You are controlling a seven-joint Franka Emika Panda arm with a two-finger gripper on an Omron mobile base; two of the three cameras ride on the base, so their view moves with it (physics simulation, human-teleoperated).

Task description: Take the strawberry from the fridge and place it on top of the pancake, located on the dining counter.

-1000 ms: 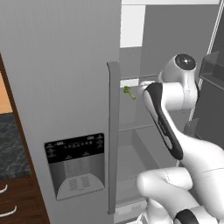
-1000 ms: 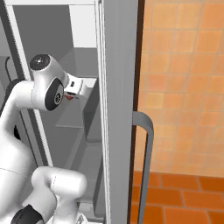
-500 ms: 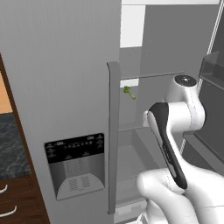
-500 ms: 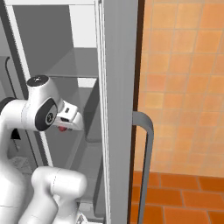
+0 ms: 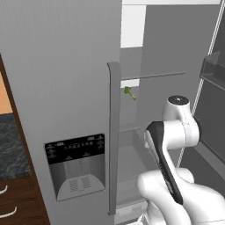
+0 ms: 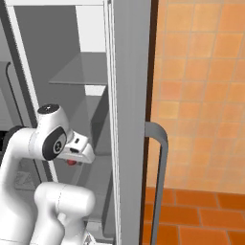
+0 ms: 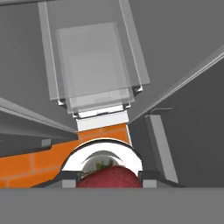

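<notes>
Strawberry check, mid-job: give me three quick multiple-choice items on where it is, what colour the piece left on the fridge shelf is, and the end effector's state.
1. Where is the strawberry?
A. between the end effector's fingers
B. on a fridge shelf
C. on the floor

2. What colour is the small leafy piece on the shelf of the fridge?
A. red
B. green
C. yellow

3. What state is the end effector in?
A. wide open
B. shut on nothing
C. shut on the strawberry

Answers:
1 A, the hand view shows the red fruit between the finger tips.
2 B, it shows green in the left base view.
3 C, the fruit sits in its grip.
</notes>
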